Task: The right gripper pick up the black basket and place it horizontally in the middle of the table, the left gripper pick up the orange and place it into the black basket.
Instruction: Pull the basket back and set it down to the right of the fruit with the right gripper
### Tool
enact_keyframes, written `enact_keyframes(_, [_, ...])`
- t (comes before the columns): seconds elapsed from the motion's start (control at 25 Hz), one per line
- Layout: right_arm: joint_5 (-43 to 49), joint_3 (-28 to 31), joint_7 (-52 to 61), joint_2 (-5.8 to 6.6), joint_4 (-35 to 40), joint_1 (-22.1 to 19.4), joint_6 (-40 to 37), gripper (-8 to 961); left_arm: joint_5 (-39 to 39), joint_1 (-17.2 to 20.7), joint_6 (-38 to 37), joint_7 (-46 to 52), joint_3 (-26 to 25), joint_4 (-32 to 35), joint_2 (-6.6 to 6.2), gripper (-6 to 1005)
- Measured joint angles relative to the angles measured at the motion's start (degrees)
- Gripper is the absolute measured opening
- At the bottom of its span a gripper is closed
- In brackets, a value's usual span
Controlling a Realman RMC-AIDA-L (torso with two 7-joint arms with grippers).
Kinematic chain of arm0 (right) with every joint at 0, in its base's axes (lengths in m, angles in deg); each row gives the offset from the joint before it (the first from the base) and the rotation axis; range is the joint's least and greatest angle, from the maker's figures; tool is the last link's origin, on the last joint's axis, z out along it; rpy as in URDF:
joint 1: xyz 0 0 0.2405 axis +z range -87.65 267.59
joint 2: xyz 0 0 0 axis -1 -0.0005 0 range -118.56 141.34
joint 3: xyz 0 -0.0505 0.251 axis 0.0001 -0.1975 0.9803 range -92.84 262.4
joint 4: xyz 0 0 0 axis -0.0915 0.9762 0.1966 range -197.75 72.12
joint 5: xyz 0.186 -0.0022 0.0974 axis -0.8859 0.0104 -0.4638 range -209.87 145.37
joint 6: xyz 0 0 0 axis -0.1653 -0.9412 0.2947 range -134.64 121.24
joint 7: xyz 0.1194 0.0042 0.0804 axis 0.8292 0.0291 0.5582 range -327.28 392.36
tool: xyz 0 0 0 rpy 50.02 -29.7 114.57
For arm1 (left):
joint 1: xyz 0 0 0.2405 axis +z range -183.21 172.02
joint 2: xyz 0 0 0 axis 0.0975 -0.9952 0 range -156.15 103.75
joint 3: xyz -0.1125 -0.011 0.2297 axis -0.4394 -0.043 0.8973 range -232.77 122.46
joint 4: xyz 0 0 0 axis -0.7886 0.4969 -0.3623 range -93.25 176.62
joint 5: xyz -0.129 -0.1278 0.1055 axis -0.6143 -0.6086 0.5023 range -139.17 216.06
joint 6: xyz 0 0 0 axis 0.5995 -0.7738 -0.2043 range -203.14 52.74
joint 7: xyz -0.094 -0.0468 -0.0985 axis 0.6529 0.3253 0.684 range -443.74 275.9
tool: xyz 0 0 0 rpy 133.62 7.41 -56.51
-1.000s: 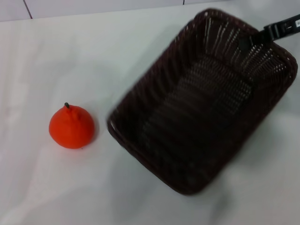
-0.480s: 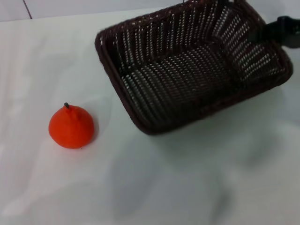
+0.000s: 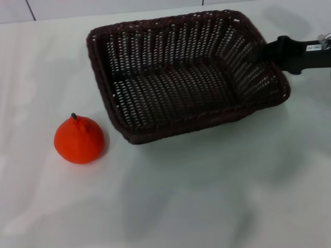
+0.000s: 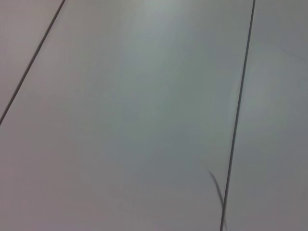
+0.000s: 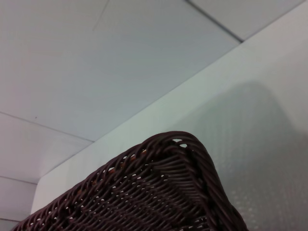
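The black basket (image 3: 186,77) is a large dark woven basket held lengthwise over the far middle of the white table (image 3: 207,196), its opening facing up. My right gripper (image 3: 265,52), black with a small white label, reaches in from the right and is shut on the rim of the basket's right end. The right wrist view shows a braided corner of the basket (image 5: 163,192) close up. The orange (image 3: 79,139), with a short dark stem, sits on the table to the front left of the basket, a short gap away. The left gripper is out of view.
The table's far edge meets a pale tiled wall (image 3: 103,8). The left wrist view shows only pale tiles with dark seams (image 4: 238,110).
The basket has swung from a diagonal pose at the right to a crosswise pose and moved left and farther back, carried by the right gripper. The orange has not moved.
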State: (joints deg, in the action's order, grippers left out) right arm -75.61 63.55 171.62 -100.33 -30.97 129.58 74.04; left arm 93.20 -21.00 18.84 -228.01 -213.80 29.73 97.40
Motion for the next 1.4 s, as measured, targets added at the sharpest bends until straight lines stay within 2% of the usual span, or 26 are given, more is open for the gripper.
enact_keyframes(0.16, [-0.03,-0.13,0.55,-1.02,-0.03,-0.04,-0.57,186,0.0,0.41,0.0,-0.02,0.0,0.0,0.02,710])
enact_keyframes(0.64, [0.38,-0.13,1.81,-3.03,-0.12,-0.44,-3.62,187,0.0,0.83,0.0,0.05,0.01,0.0,0.0,710])
enact_keyframes(1.2, [0.0,-0.13,3.01,-2.64,-1.52,-1.07,-3.82,172,0.0,0.88,-0.02,-0.05,0.0,0.01,0.01,710])
enact_keyframes(1.4, [0.0,-0.16,1.91,-2.61,-1.32,-1.11,-3.8,364,0.0,0.9,-0.11,-0.05,0.0,0.01,-0.01,711])
